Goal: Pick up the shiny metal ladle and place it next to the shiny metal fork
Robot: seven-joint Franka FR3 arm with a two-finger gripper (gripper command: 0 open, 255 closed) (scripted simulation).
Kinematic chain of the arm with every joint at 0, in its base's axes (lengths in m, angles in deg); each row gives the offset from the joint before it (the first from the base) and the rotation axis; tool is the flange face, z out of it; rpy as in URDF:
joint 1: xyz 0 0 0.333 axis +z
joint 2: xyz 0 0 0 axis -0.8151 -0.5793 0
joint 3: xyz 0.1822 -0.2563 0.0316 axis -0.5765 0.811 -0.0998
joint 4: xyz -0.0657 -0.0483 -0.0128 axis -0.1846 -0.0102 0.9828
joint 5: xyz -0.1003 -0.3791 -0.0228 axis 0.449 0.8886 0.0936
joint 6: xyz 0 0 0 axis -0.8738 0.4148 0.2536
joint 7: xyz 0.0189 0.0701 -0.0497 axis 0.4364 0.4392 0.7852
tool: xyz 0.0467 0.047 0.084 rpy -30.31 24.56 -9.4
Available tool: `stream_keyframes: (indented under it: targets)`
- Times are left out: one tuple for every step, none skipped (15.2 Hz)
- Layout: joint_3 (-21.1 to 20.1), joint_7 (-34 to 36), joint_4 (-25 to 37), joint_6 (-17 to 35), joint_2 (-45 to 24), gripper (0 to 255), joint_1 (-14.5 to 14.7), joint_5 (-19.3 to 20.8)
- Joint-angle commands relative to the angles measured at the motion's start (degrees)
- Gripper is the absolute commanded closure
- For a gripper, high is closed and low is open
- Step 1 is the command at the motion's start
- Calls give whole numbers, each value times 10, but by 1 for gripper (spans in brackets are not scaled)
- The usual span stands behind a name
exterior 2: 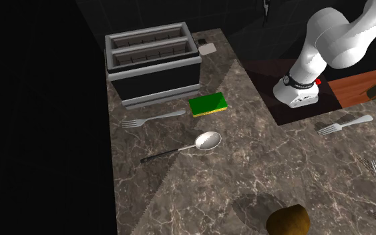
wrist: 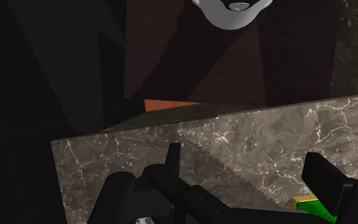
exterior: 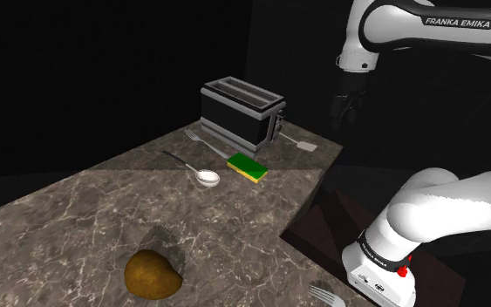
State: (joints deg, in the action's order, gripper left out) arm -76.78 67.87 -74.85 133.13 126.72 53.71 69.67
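Note:
The shiny metal ladle (exterior: 201,173) lies flat on the marble counter (exterior: 78,222), its bowl toward the green sponge (exterior: 248,167). Seen from the second exterior view, the ladle (exterior 2: 193,145) sits just in front of the shiny metal fork (exterior 2: 151,119). That fork (exterior: 198,139) rests beside the toaster (exterior: 242,112). My black gripper (exterior: 347,110) hangs in the air past the toaster, over the counter's far corner and well away from the ladle. In the wrist view the gripper (wrist: 247,170) is open with nothing between its fingers, and a bit of sponge (wrist: 311,207) shows beside one finger.
A brown rounded lump (exterior: 153,275) sits near the counter's front. A small white spatula (exterior: 303,144) lies behind the toaster. More forks (exterior 2: 343,125) lie on the counter in front of my stand (exterior 2: 298,93). The counter edge (wrist: 190,114) drops off below the gripper.

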Motion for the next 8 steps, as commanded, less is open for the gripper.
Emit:
stream_keyframes:
  targets:
    - [0,0,0,0,0,0,0,0]
    - [-6,6,-2,15,-11,0,5,-8]
    - [-12,13,-3,30,-23,0,10,-16]
    - [-18,19,-4,45,-35,0,16,-23]
    - [-25,24,-3,60,-48,0,21,-31]
    - [-31,30,-3,74,-61,0,26,-38]
    - [-37,35,-1,89,-75,0,31,-44]
    - [-43,41,1,103,-89,0,36,-51]
